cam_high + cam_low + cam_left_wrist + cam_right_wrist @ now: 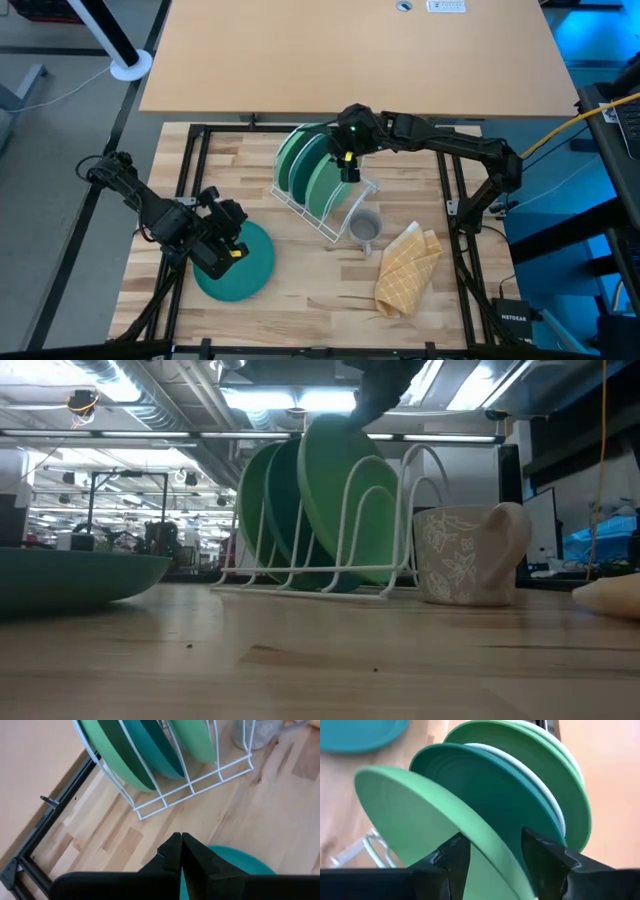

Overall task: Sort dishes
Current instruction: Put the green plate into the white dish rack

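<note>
At the middle of the high view, three of your plates stand on edge in the white wire dish rack [300, 205]: a light green plate [289, 155] at the far end, a teal plate [305, 165] next, then another light green plate [328, 180] nearest the cup. Your right gripper [349, 165] sits over that last plate's top rim; in the right wrist view its fingers [454, 857] straddle the rim, spread a little wider than it, and whether they touch it you cannot tell. Judge these plates light, stiff and smooth, so they are likely to slip; take them by the rim, square across the edge. Lower left in the high view, the fourth plate [255, 262], teal, lies flat on the wooden table [300, 310], with your left gripper [232, 250] over its left part, fingers pressed together and holding nothing. Right of the rack stand a grey cup [364, 227] and a tan waffle cloth [405, 270].
</note>
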